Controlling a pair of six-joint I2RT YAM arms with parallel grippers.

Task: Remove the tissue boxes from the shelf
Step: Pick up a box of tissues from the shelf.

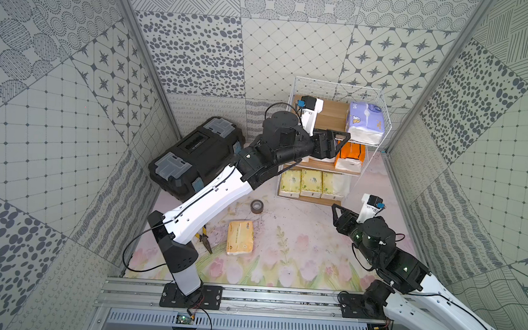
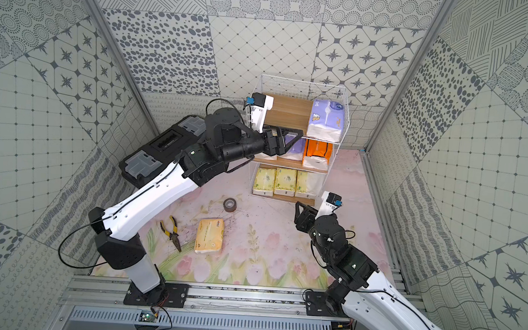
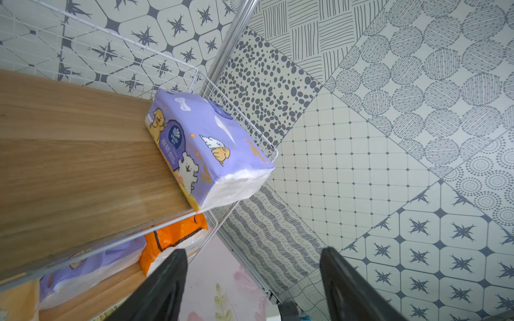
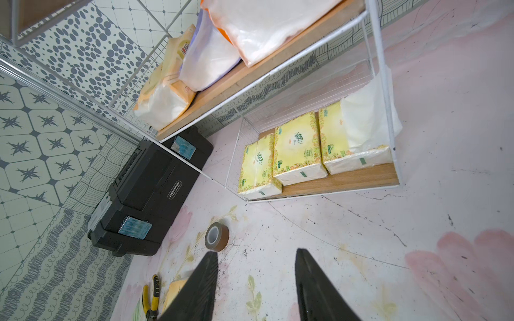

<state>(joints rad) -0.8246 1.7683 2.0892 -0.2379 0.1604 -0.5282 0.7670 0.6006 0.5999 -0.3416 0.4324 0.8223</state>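
Observation:
The shelf stands at the back right. Its top board carries one lavender tissue box. On the middle tier lie a bright orange pack, a second lavender pack and a pale orange one. Three yellow-green packs line the bottom board. Another pale orange pack lies on the floor mat. My left gripper hovers open and empty at the front edge of the top tier. My right gripper is open and empty above the mat, in front of the shelf.
A big black toolbox sits left of the shelf, under my left arm. A brown tape roll and yellow pliers lie on the mat. Patterned walls close in on three sides, and a metal rail runs along the front.

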